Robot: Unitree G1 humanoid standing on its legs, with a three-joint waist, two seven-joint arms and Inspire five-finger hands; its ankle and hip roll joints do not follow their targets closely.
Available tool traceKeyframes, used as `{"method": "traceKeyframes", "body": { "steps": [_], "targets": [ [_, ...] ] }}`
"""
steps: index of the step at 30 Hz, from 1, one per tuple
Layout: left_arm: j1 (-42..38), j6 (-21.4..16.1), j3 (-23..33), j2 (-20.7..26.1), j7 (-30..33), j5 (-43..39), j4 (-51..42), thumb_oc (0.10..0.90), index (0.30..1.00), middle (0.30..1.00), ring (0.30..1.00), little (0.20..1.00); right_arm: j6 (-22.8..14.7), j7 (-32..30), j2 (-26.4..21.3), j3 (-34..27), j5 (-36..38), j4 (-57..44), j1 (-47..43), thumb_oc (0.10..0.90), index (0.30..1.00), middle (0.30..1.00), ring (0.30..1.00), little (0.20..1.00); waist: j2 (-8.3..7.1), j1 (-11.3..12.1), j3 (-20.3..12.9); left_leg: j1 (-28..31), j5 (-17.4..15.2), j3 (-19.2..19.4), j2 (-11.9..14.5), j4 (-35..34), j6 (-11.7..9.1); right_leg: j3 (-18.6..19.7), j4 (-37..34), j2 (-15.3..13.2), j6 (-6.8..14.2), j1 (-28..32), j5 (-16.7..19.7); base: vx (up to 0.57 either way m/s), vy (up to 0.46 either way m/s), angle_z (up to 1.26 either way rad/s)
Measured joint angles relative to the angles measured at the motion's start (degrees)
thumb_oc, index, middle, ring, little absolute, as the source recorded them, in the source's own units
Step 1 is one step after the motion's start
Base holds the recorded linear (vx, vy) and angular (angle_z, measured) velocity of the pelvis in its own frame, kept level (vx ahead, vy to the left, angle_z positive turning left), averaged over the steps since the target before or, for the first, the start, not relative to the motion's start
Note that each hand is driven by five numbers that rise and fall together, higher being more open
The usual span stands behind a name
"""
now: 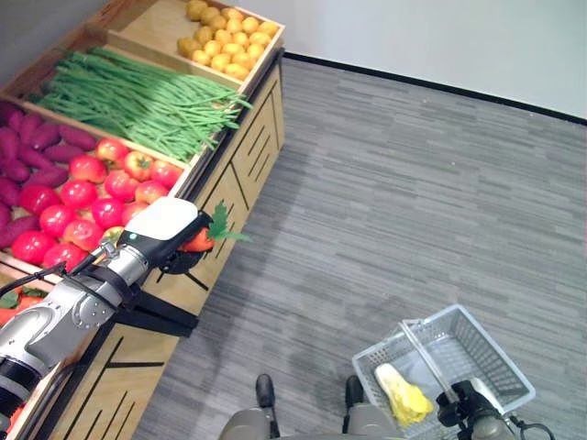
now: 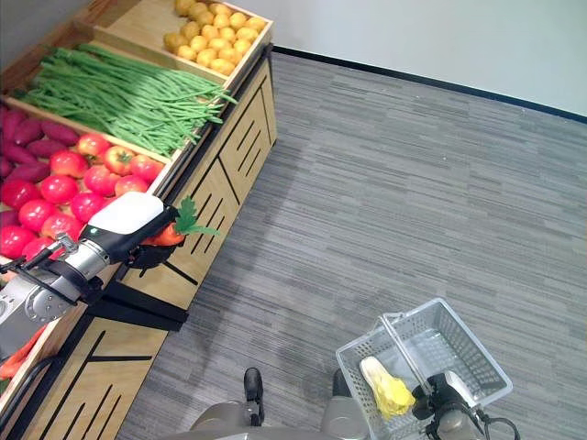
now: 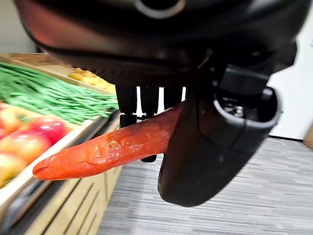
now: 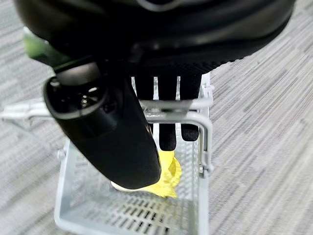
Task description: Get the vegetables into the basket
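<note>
At the lower right of the left eye view, the right hand (image 4: pixel 146 88) is hooking its curled fingers round the handle of the light grey plastic shopping basket (image 1: pixel 495 344), which is carrying a pale yellow leafy cabbage (image 1: pixel 404 393) above the grey striped carpet floor (image 1: pixel 413 183). At the centre left, the left hand (image 1: pixel 163 231) is holding the long orange carrot with green leafy top (image 1: pixel 204 238), fingers and thumb curled round its thick end, at the front edge of the wooden produce stand (image 1: pixel 234 160). The carrot is judged stiff, light and smooth-skinned, so gripping the thick end is resisting slip better than gripping the tapered tip or the fragile leaves. Further up the frame, red tomatoes (image 1: pixel 92 188), long green beans (image 1: pixel 138 101) and small yellow potatoes (image 1: pixel 225 37) are lying in separate bins.
</note>
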Motion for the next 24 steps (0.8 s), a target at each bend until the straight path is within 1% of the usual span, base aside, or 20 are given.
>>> {"method": "traceKeyframes", "body": {
  "steps": [3,5,7,9,10,11,13,14,15,16,17,18,19,20,21,22,23,24],
  "targets": [
    [0.6,0.0,0.1,-0.5,-0.2,0.0,0.0,0.4,0.3,0.3,0.3,0.3,-0.2,-0.1,-0.5,0.0,0.0,-0.3,0.2,0.4,0.3,0.3,0.3,0.3,1.16,-0.3,-0.9,0.6,-0.1,0.3,1.5,0.1,-1.1,-0.1,0.0,1.5,-0.9,0.5,-0.3,0.01,-0.194,-0.17],
    [0.6,0.1,0.0,-1.8,-0.6,0.0,0.1,0.4,0.3,0.3,0.3,0.3,-0.3,0.0,-0.7,-0.1,0.0,0.3,0.5,0.4,0.3,0.3,0.3,0.3,2.06,-0.6,-1.6,0.6,0.1,0.4,2.3,0.1,-1.5,0.1,-0.4,2.4,-1.3,0.4,-0.5,0.01,-0.25,-0.06],
    [0.7,0.2,0.0,-2.8,-0.7,-0.2,0.1,0.4,0.3,0.3,0.3,0.3,-0.1,0.0,-0.9,-0.1,0.0,1.0,0.5,0.4,0.3,0.3,0.3,0.3,2.88,-0.7,-2.1,0.6,0.2,0.4,2.8,0.3,-1.7,0.3,-0.5,3.1,-1.9,0.4,-0.3,-0.01,-0.142,-0.1],
    [0.7,0.3,-0.1,-4.3,-0.7,-1.1,0.2,0.4,0.3,0.3,0.3,0.3,0.1,0.0,-1.0,-0.1,0.0,1.1,0.5,0.4,0.3,0.3,0.3,0.3,3.35,-0.6,-2.4,0.5,0.2,0.3,3.1,1.1,-1.7,0.8,-0.6,3.3,-2.2,0.6,-0.2,-0.01,-0.179,-0.13],
    [0.6,0.4,-0.1,-5.2,-0.7,-1.1,0.5,0.4,0.3,0.3,0.3,0.3,0.1,0.0,-1.2,-0.1,0.0,1.1,0.5,0.4,0.3,0.3,0.3,0.3,3.74,-1.0,-2.7,0.2,0.3,0.1,3.4,1.6,-1.7,0.7,-0.5,3.5,-2.3,0.5,-0.3,-0.02,-0.172,-0.04],
    [0.2,0.4,-0.4,-6.6,-0.7,-1.5,1.3,0.4,0.3,0.3,0.3,0.3,0.1,0.0,-1.7,-0.1,0.0,1.1,0.2,0.4,0.3,0.3,0.3,0.3,4.02,-1.7,-2.9,-0.2,0.3,-0.1,3.6,2.7,-1.7,0.7,0.3,3.8,-2.7,0.3,-0.8,0.0,-0.131,0.02],
    [-0.6,0.5,-1.9,-7.4,-0.7,-2.6,2.6,0.4,0.3,0.3,0.3,0.3,0.1,0.0,-2.2,-0.1,0.0,1.1,0.1,0.4,0.3,0.3,0.3,0.3,3.97,-1.8,-2.9,-0.8,0.3,-0.6,3.7,4.9,-1.7,1.0,1.2,3.8,-3.2,0.0,-1.4,0.03,-0.074,-0.09],
    [-0.8,0.6,-2.9,-7.5,-0.7,-3.1,3.2,0.4,0.3,0.3,0.3,0.3,0.1,0.0,-2.8,-0.1,0.0,1.0,-0.3,0.4,0.3,0.3,0.3,0.3,3.94,-1.6,-2.9,-0.9,0.3,-1.5,3.5,6.3,-1.7,1.8,1.6,3.6,-3.3,0.0,-2.1,0.01,-0.03,-0.28],
    [-0.8,0.6,-3.8,-7.7,-0.7,-3.3,3.6,0.4,0.3,0.3,0.3,0.3,0.2,0.1,-3.5,-0.1,0.0,1.1,-0.5,0.4,0.3,0.3,0.3,0.3,3.92,-1.4,-2.9,-1.1,0.6,-3.9,3.5,7.6,-2.0,2.6,2.0,3.5,-3.8,-0.1,-2.4,0.01,-0.015,-0.41],
    [-0.9,0.6,-4.8,-7.9,-0.9,-3.3,3.6,0.4,0.3,0.3,0.3,0.3,0.1,0.0,-4.7,0.0,0.0,1.1,-0.7,0.4,0.3,0.3,0.3,0.3,3.71,-0.6,-2.8,-1.6,1.3,-7.9,2.8,9.4,-2.0,3.9,2.1,3.4,-4.6,0.0,-2.3,0.02,-0.015,-0.44],
    [-0.9,0.4,-5.4,-8.0,-1.0,-3.3,3.3,0.4,0.3,0.3,0.3,0.3,0.2,0.1,-6.1,0.1,0.0,1.1,-0.9,0.4,0.3,0.3,0.3,0.3,2.94,-0.1,-2.5,-3.2,1.5,-11.5,2.2,12.1,-2.3,4.9,2.0,2.8,-4.8,0.1,-1.2,0.06,-0.01,-0.41],
    [-0.8,0.0,-5.8,-8.0,-1.1,-3.3,3.0,0.4,0.3,0.3,0.3,0.3,0.4,-0.1,-7.5,0.0,0.0,1.1,-1.2,0.4,0.3,0.3,0.3,0.3,2.89,0.0,-2.5,-4.4,0.2,-15.9,1.2,12.7,-3.5,6.3,1.4,2.0,-5.0,0.0,-0.3,0.07,0.0,-0.48],
    [-1.5,-0.8,-5.9,-7.9,-1.0,-3.3,2.0,0.4,0.3,0.3,0.3,0.3,0.7,-0.3,-9.3,0.1,0.0,1.6,-2.5,0.4,0.3,0.3,0.3,0.3,2.98,0.5,-2.6,-4.0,-0.9,-22.8,0.0,3.7,-4.4,7.8,-0.5,2.0,-5.5,-0.4,0.5,0.1,0.025,-0.48],
    [-1.9,-0.8,-5.9,-7.9,-1.0,-3.3,1.4,0.4,0.3,0.3,0.3,0.3,0.7,-0.3,-9.6,0.1,0.0,1.7,-3.1,0.4,0.3,0.3,0.3,0.3,3.32,0.5,-2.8,-4.4,0.5,-23.3,0.1,1.5,-3.9,8.1,-1.5,2.5,-5.2,-0.3,1.1,0.17,0.159,-0.64],
    [-2.0,-0.9,-6.2,-7.9,-1.1,-3.3,0.5,0.4,0.3,0.3,0.3,0.3,0.7,-0.3,-10.7,1.5,0.0,0.8,-3.1,0.4,0.3,0.3,0.3,0.3,6.07,-0.2,-4.3,-3.8,1.1,-20.6,1.5,1.3,-2.9,8.1,-4.4,5.2,-3.7,1.0,2.4,0.17,0.208,-0.39],
    [-2.5,-0.8,-6.3,-8.0,-1.1,-3.4,0.5,0.4,0.3,0.3,0.3,0.3,0.7,-0.4,-10.3,1.5,0.0,0.2,-3.1,0.4,0.3,0.3,0.3,0.3,6.1,-0.6,-4.5,-2.8,1.0,-19.2,1.5,-0.1,-3.1,8.1,-4.7,4.5,-3.1,1.4,2.7,0.13,0.245,-0.42],
    [-3.7,-0.8,-7.1,-7.3,-1.1,-4.1,0.6,0.4,0.3,0.3,0.3,0.3,0.8,-0.3,-10.4,2.7,-0.2,-1.3,-3.1,0.4,0.3,0.3,0.3,0.3,5.04,-0.7,-3.9,-2.1,0.3,-18.2,0.5,-0.1,-2.3,8.8,-4.7,3.7,-3.0,1.3,2.6,0.04,0.112,-0.32],
    [-4.3,-0.7,-8.2,-6.5,-1.1,-5.0,0.6,0.4,0.3,0.3,0.3,0.3,0.8,-0.2,-10.4,2.9,-0.2,-3.1,-3.0,0.4,0.3,0.3,0.3,0.3,4.51,-0.8,-3.8,-1.7,0.0,-17.4,-0.5,-0.1,-1.6,9.7,-4.6,2.9,-2.6,1.3,2.8,0.04,0.168,-0.44]
  ]
}}
